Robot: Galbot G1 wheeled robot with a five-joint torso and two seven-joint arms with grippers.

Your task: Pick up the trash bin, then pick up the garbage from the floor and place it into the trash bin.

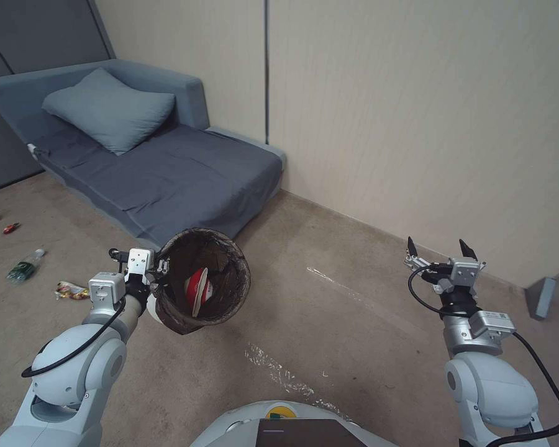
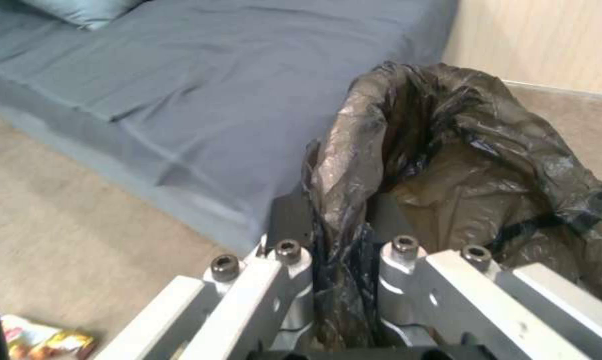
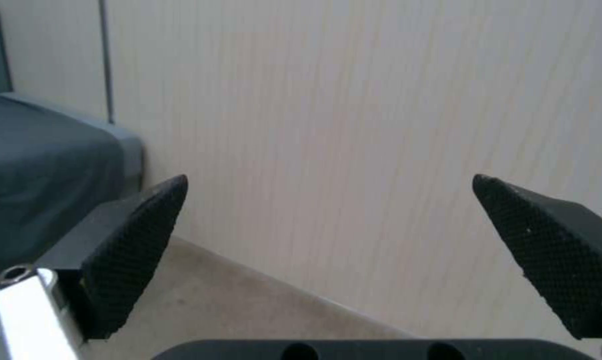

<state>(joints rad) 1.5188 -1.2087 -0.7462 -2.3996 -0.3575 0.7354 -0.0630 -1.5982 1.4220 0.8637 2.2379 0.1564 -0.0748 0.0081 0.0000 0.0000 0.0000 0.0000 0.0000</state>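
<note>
Trash bin (image 1: 203, 282) held clear of the floor (image 1: 329, 323), tipped with its mouth toward the head camera, a red-and-white packet (image 1: 198, 290) inside. Left gripper (image 2: 344, 235) clamped on the lined rim, one finger (image 2: 288, 220) outside the wall, the other inside; arm bent, reaching forward. Bottle (image 1: 25, 265) and wrapper (image 1: 72, 290) lying beyond that gripper's outer side. Right gripper (image 1: 440, 249) raised, fingers (image 3: 134, 235) spread wide, empty, pointing at the wall.

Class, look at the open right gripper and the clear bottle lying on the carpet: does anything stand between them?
Yes. The trash bin, held up by the left gripper, hangs between the right gripper and the bottle at far left.
</note>
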